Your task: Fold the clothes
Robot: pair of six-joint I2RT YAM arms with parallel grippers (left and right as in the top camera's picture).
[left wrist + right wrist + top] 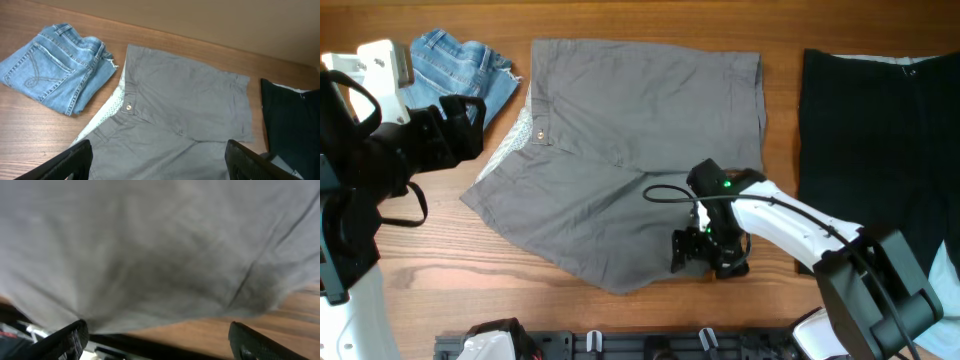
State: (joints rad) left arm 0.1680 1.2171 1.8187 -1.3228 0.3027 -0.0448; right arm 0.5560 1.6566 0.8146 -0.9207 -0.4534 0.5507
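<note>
The grey shorts [630, 150] lie spread flat on the wooden table, waist to the left with its button and pale speckled lining showing; they also show in the left wrist view [185, 105] and fill the right wrist view [150, 245]. My right gripper [705, 255] is open, low at the shorts' near hem edge, with the cloth's edge between its fingers [157, 340]. My left gripper [460, 125] is open, raised at the table's left, well clear of the cloth; its fingers frame the shorts [157, 165].
Folded blue denim shorts [460, 70] lie at the far left, also in the left wrist view [55, 67]. A large black garment [880, 140] lies at the right. A black rail [650, 345] runs along the near table edge.
</note>
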